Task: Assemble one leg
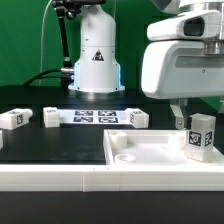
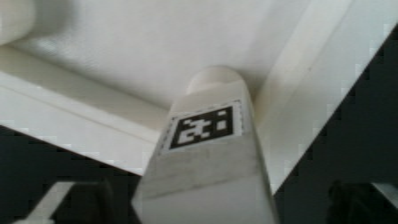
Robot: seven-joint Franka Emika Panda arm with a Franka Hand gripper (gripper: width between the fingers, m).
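1. The table (image 1: 40, 150) is dark and carries everything. On it, nearest the camera, lies the wide white tray (image 1: 150, 152) with a raised rim; it fills the near part of the exterior view toward that view's right.
2. The robot arm (image 1: 180, 55) hangs over the tray at the exterior view's right. Its base (image 1: 97, 55) stands at the back, before a green backdrop.
3. The marker board (image 1: 92, 117) lies flat behind the tray, well apart from the work.
4. The gripper (image 1: 192, 118) reaches down to the leg (image 1: 200, 135). In the wrist view the leg (image 2: 210, 140) runs straight out from the camera, tag facing it, with its rounded tip close to an inner corner of the tray (image 2: 107, 70). The fingers are still open around the leg's upper part and are closing on it.
5. The leg stands upright over the tray's corner at the exterior view's right. How far its tip is seated in the tray cannot be told.
6. Progress: the leg appears picked up and carried to its corner. Seating it and fixing it there seems left to do.
7. Four other small white blocks lie on the table: one (image 1: 14, 118) at the exterior view's left, another cut off at its far left edge, and one (image 1: 52, 117) (image 1: 137, 118) at each end of the marker board. None stands in the way; the tray's rim beside the leg is the only near obstacle.
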